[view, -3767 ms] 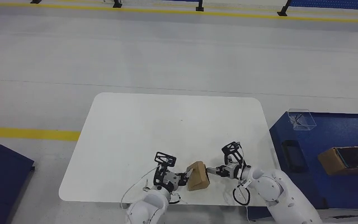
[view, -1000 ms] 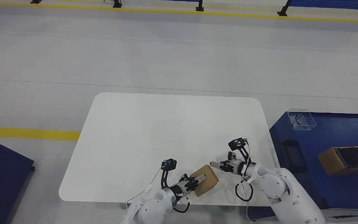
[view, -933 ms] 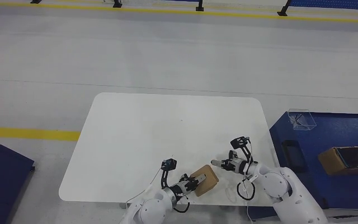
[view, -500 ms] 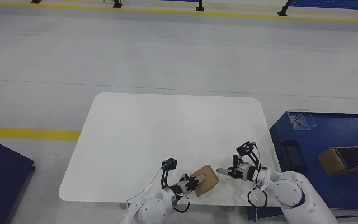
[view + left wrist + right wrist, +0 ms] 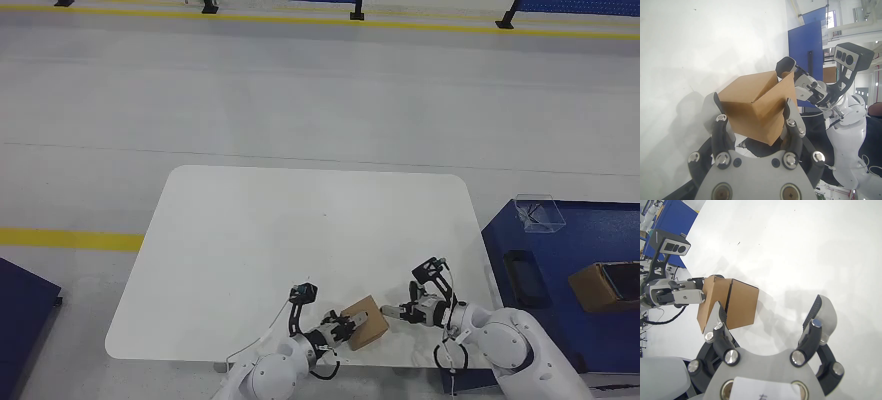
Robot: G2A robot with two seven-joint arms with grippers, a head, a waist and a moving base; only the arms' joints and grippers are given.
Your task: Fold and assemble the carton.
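Observation:
A small brown carton (image 5: 363, 322) hangs tilted just above the white table (image 5: 300, 230), near its front edge. My left gripper (image 5: 341, 327) is shut on it from the near-left; in the left wrist view the carton (image 5: 757, 108) sits clamped between both fingers (image 5: 715, 102), its flaps meeting in a seam. My right gripper (image 5: 393, 313) stands open at the carton's right end. In the right wrist view one of its fingers (image 5: 719, 311) rests against the carton (image 5: 738, 306) by the flap seam, while the other finger (image 5: 818, 311) stands free over bare table.
A blue cabinet (image 5: 560, 270) stands right of the table, with a clear plastic container (image 5: 538, 212) and a cardboard box (image 5: 605, 285) on it. The table's front edge runs just under the carton. The far and left parts of the table offer free room.
The carton, upright between both grippers 3.8 s ago, now hangs tilted in the left gripper. In the last second the right gripper drew back to the right, then returned to the carton's end.

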